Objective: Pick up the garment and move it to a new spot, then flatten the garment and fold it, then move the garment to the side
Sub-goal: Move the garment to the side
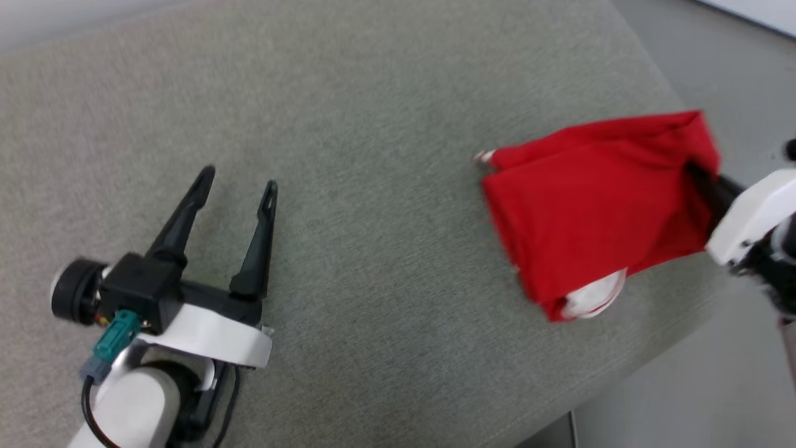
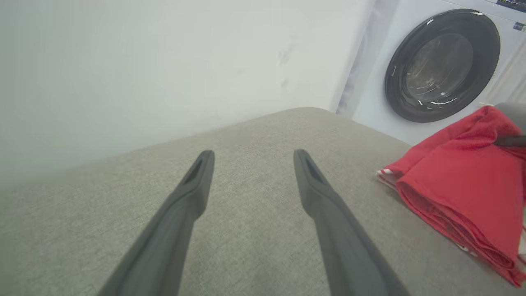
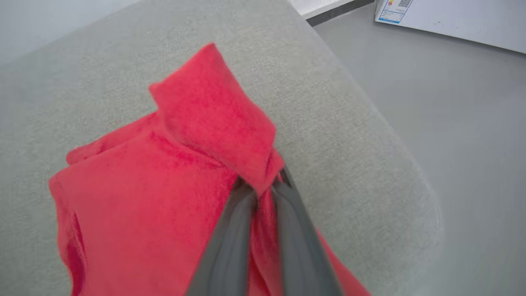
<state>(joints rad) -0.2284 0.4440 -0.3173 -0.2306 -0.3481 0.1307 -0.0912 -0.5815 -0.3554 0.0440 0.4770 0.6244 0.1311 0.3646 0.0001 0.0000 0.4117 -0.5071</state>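
Right claw (image 3: 263,187) is pinched tight on a bunched-up corner of the red garment (image 1: 591,205), which lies folded near the right edge of the grey desk (image 1: 373,112). Left claw (image 1: 239,180) hangs wide open and empty over the desk's left side.

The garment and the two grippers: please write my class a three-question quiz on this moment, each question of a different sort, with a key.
1. True or false: the left gripper is shut on the garment.
2. What does the right gripper hold? A: nothing. B: a raised fold of the garment. C: a white towel.
3. Fill the gap: beyond the grey padded surface, the left wrist view shows a front-loading ____.

Key: 1 false, its jaws stand open over bare surface; 2 B; 3 washing machine.
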